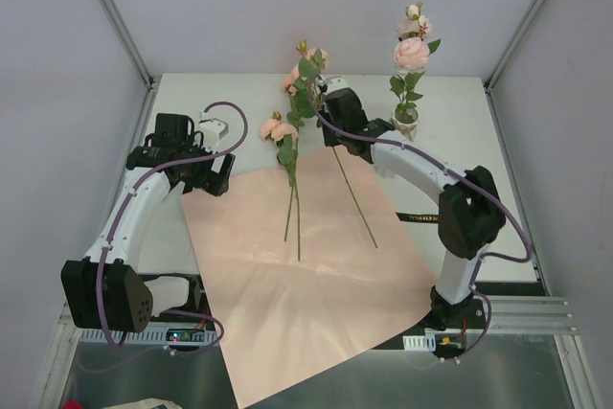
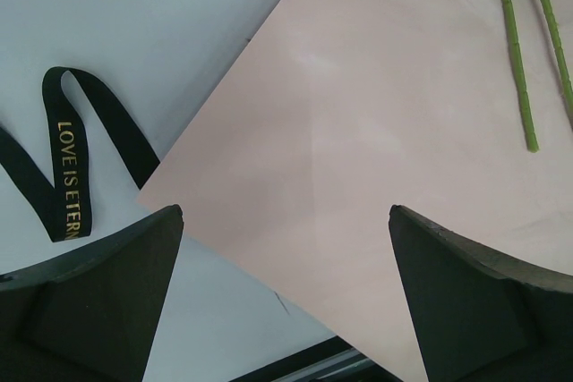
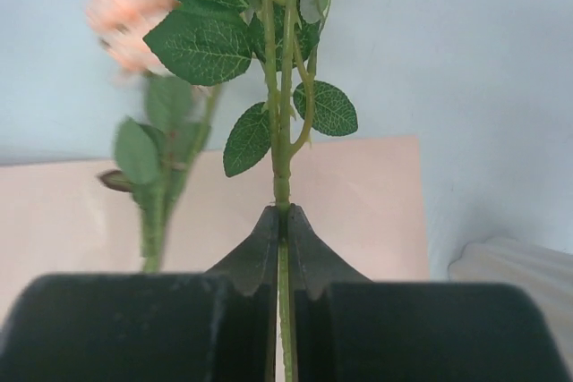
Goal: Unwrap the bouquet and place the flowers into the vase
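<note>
Surrounding right gripper (image 3: 283, 221) and clamped stem (image 3: 282, 154): loose roses (image 1: 287, 155), pink paper (image 1: 287, 304), vase (image 1: 407, 122).

You see peach-pink blooms on the roses (image 1: 280, 128), with green stems and veined green leaves. Your paper (image 1: 297, 275) is plain pale pink, the ribbon (image 2: 67, 176) black with gold lettering. The vase (image 1: 406, 124) is off-white, the counter (image 1: 469, 131) white, the fingers (image 2: 89, 310) black.

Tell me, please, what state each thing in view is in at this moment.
left pincer, open, holding nothing.
right pincer, shut on the held rose by its stem.
pink paper, unfolded, lying flat.
ribbon, untied, lying loose.
vase, upright, with a standing rose in it.
loose roses, two, stems lying on the pink paper.
</note>
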